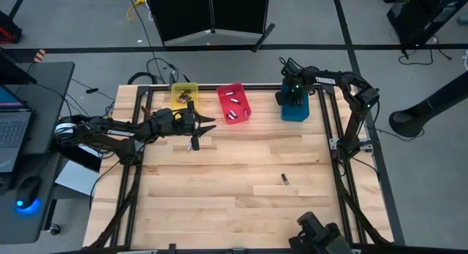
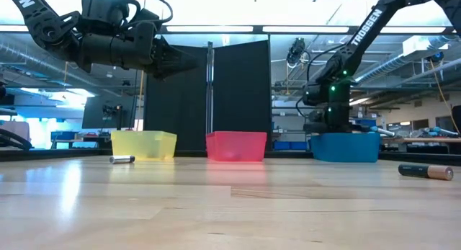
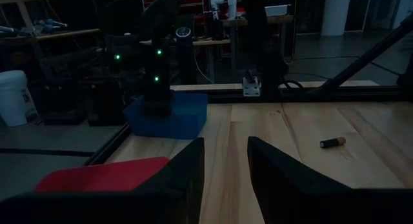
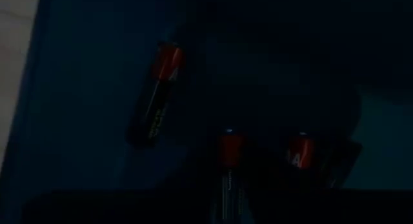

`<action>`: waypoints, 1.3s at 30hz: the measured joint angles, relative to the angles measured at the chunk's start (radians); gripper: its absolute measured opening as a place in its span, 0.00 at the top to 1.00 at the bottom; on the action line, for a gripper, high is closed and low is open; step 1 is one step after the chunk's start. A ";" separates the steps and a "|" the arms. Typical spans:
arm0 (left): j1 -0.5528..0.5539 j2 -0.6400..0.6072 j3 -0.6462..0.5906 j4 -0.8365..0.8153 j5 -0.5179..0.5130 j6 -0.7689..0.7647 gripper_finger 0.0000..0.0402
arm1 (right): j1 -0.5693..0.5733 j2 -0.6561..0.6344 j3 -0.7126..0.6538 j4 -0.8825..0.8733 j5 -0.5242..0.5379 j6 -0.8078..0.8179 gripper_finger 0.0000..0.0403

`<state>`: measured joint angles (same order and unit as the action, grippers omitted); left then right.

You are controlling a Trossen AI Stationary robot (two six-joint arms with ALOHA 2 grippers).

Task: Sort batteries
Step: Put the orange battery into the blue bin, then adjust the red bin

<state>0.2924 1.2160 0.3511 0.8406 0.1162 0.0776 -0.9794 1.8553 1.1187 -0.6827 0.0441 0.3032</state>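
We see a laptop (image 1: 11,133) and a blue-lit mouse (image 1: 26,205) on a dark desk (image 1: 51,78) left of the wooden surface (image 1: 219,210), and black screens (image 1: 212,16) behind.

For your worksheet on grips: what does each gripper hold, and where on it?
Left gripper: open and empty above the table. Right gripper: down in the blue bin; any hold cannot be told.

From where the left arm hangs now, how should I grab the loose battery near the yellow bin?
Grip the battery mid-body, coming straight down. It lies flat on bare table, below the open left gripper; close across its round sides, not its ends.
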 joint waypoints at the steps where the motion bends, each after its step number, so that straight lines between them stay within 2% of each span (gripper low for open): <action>1: 0.000 0.000 0.000 0.000 0.000 0.000 0.69 | 0.000 -0.001 -0.001 -0.004 -0.004 -0.008 0.77; 9: 0.000 0.000 0.000 -0.001 0.000 0.000 0.69 | 0.000 -0.085 -0.005 -0.082 0.026 -0.081 0.54; 14: 0.000 0.000 0.000 -0.001 -0.009 -0.003 0.69 | 0.009 -0.166 -0.004 -0.095 0.031 -0.123 0.50; 16: 0.000 0.000 0.000 -0.004 -0.020 -0.026 0.69 | 0.032 -0.197 -0.004 -0.091 0.003 -0.130 0.53; 18: 0.000 0.001 0.000 -0.023 -0.036 -0.061 0.69 | 0.076 -0.227 -0.005 -0.063 -0.023 -0.150 0.61; 23: 0.000 0.002 0.000 -0.092 -0.074 -0.086 0.77 | 0.227 -0.256 0.007 0.093 -0.126 -0.226 0.93; 24: 0.000 0.002 0.000 -0.098 -0.078 -0.085 0.79 | 0.258 -0.247 0.025 0.113 -0.140 -0.245 0.96; 30: 0.000 0.002 0.000 -0.098 -0.079 -0.084 0.92 | 0.393 -0.082 0.239 0.125 -0.118 -0.378 0.97; 34: 0.000 0.002 0.000 -0.107 -0.079 -0.084 0.96 | 0.401 0.040 0.405 0.121 -0.113 -0.462 0.98; 39: 0.000 0.002 0.000 -0.114 -0.079 -0.083 0.97 | 0.376 0.183 0.580 0.059 -0.134 -0.547 0.98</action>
<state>0.2924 1.2182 0.3511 0.7265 0.0376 -0.0053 -0.6031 2.0385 1.6985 -0.6238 -0.0902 -0.2439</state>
